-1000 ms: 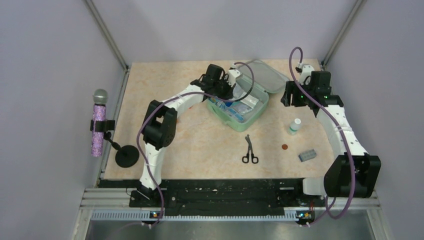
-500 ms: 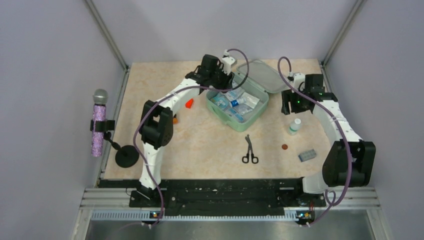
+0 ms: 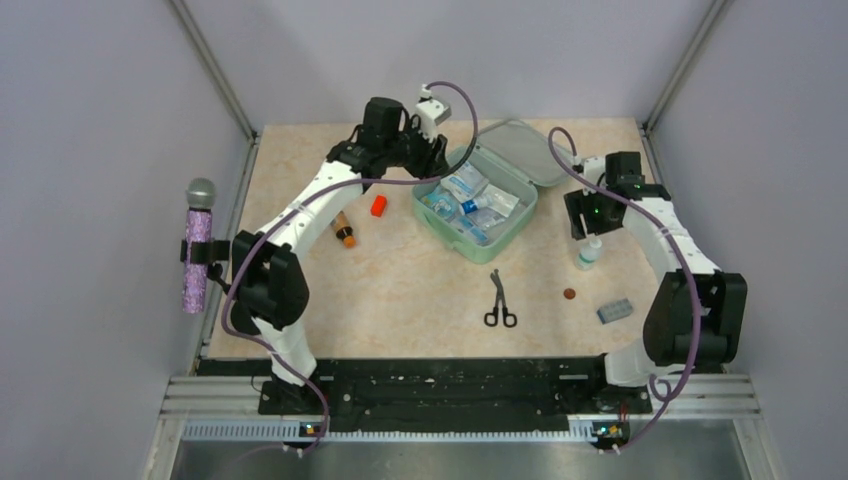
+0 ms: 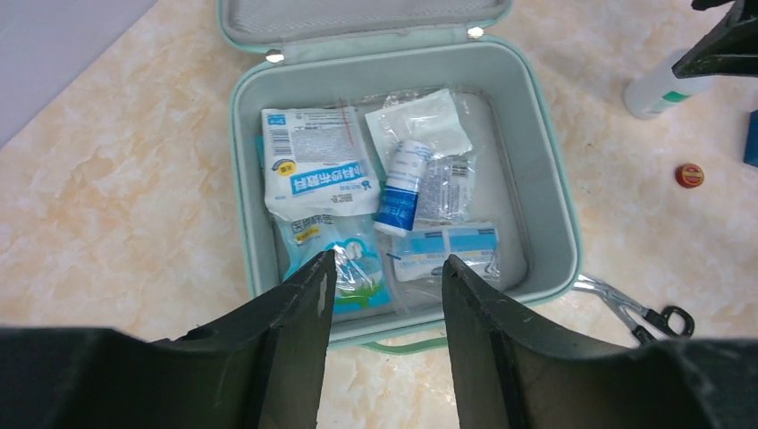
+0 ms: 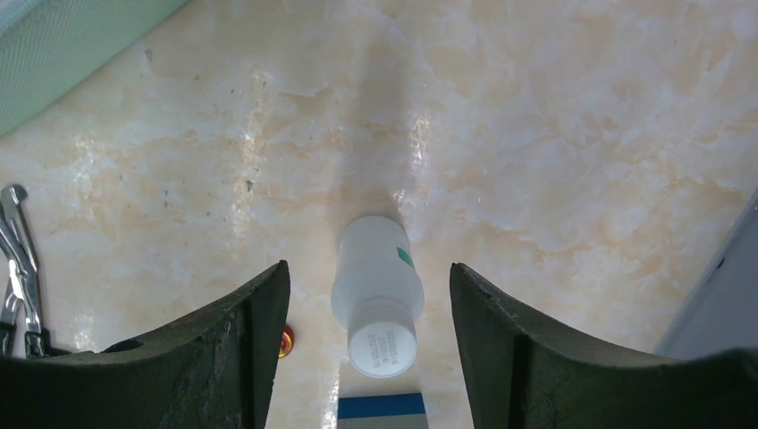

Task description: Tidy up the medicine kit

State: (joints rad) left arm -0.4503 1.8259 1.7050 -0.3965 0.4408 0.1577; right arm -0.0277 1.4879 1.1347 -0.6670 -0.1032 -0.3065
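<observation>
Right claw (image 5: 366, 273) open over upright white plastic bottle (image 5: 379, 308); bare marbled surface (image 5: 581, 134) either side. Left claw (image 4: 386, 264) open, empty, above near rim of mint case (image 4: 547, 192); glossy packets (image 4: 313, 165) inside.

At the left edge of your table (image 3: 400, 290) you have a purple glittery microphone (image 3: 197, 250), grey head up, clipped to a black round-based stand (image 3: 255, 312)

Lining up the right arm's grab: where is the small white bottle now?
Top view: the white bottle stands on the table right of the open case, just below the open right gripper.
</observation>
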